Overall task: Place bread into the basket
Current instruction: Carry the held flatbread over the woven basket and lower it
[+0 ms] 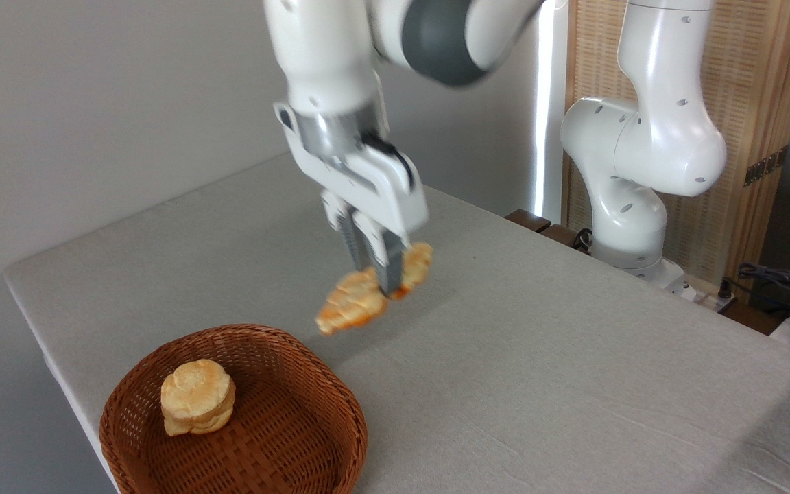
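Bread point(352, 305) clamped mid-length in claw point(376, 271), lifted off bench point(539, 357), carry step in hand; next: over basket point(340, 401), beside bun point(197, 396), then release.

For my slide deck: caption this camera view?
Gripper carries the bread above the table, short of the basket.

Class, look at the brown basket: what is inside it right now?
Inside the basket sits one small round bun, toward the left. The weave under the bun is hidden. The long bread is not inside; the gripper holds it above the table.
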Tool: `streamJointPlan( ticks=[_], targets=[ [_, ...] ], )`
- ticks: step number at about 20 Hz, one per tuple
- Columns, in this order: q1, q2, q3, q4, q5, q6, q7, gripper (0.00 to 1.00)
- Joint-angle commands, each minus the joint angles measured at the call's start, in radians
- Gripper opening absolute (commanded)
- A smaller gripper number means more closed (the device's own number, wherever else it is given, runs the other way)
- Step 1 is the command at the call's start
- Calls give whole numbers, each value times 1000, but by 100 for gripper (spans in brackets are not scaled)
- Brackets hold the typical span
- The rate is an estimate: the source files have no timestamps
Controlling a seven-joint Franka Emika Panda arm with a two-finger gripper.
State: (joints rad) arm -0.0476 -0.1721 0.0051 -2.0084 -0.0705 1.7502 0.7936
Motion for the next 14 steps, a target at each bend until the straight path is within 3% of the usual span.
streamJointPlan(
  ticks=[1,5,9,10,13,14],
  targets=[
    [-5,155,10,236,-11,-64,15,35],
    [6,293,12,367,-15,52,12,38],
    [31,351,10,369,-41,251,13,41],
    [31,365,10,369,-40,268,13,47],
    [29,387,4,361,-29,276,15,50],
    [29,391,4,362,-29,278,16,58]
  ],
)
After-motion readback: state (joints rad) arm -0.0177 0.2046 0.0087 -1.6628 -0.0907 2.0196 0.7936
